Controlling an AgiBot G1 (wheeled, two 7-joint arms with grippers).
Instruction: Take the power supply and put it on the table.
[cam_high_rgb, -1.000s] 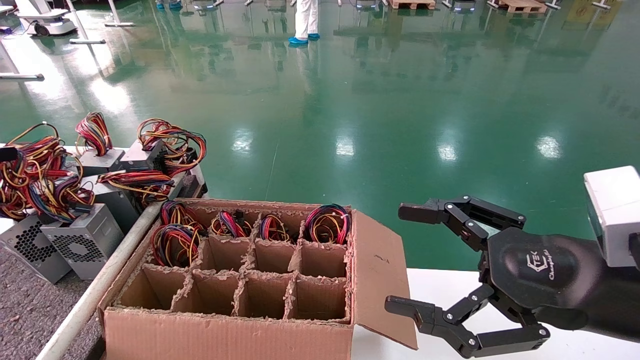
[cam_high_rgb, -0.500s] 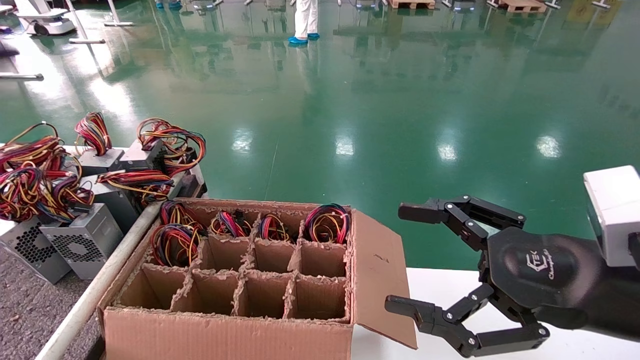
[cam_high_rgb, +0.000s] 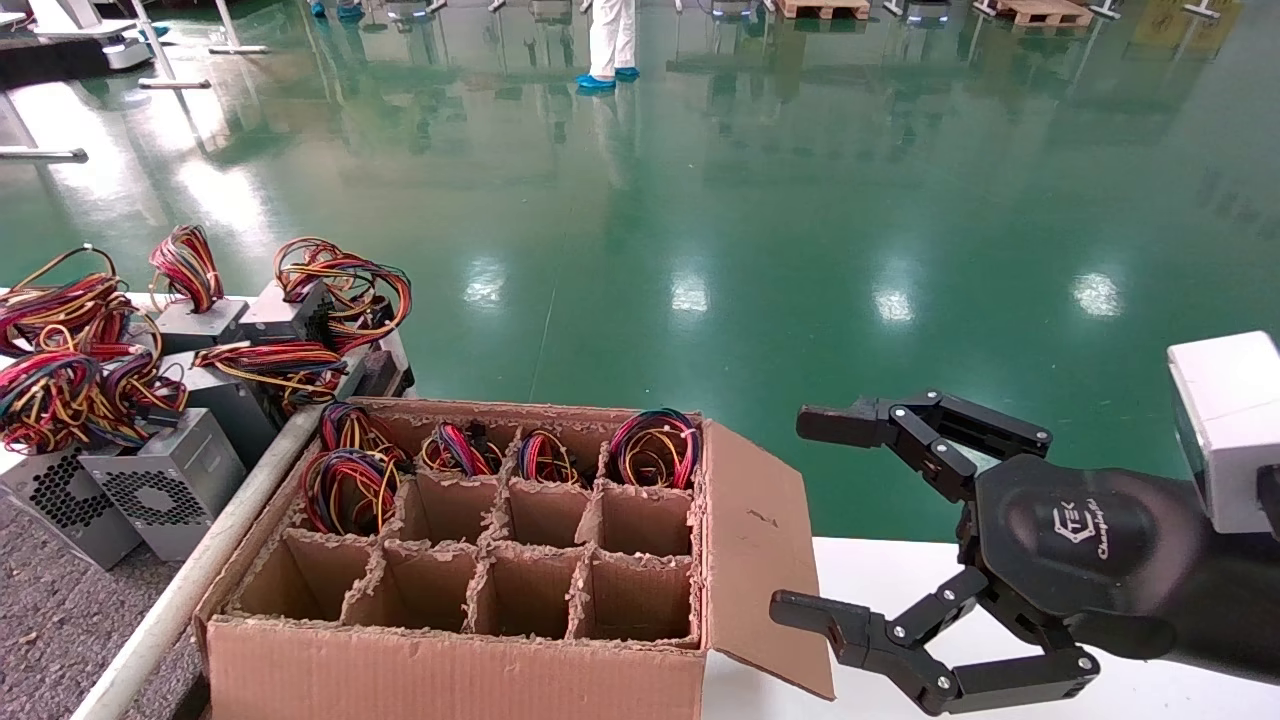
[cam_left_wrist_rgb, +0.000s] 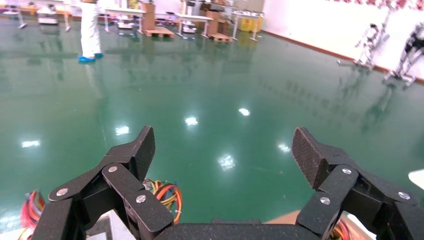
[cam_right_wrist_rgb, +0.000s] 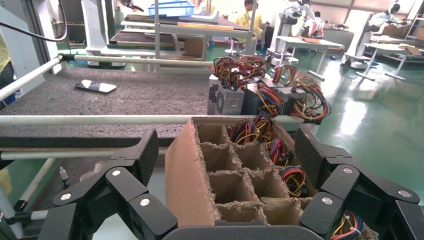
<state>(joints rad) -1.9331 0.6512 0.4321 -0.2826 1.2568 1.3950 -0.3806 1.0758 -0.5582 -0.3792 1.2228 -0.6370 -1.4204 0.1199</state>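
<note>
Cardboard fills the middle of my head view: an open box (cam_high_rgb: 470, 560) split into compartments by torn dividers, standing between the felt table (cam_high_rgb: 50, 630) on my left and a white tabletop (cam_high_rgb: 890, 570) on my right. Wire loops (cam_high_rgb: 655, 447) poke up from the far row of compartments and one on the left side; the metal bodies under them are hidden by the dividers, so I cannot tell how they sit. The near compartments look bare.

My right gripper (cam_high_rgb: 815, 520) hangs over the white tabletop just beside the box's open flap, jaws spread wide, holding nothing. Its wrist camera looks across the box to the table.

My left gripper (cam_left_wrist_rgb: 222, 155) shows in the head view only as a dark finger at the upper left edge. Its own camera shows the jaws spread wide against green floor, with only scraps of coloured wire at the picture's lower edge.

On the table's far end stands a cluster of power supplies; the nearest power supply (cam_high_rgb: 165, 490) rests by the pale rail, and others are partly cut off at the frame edge.
</note>
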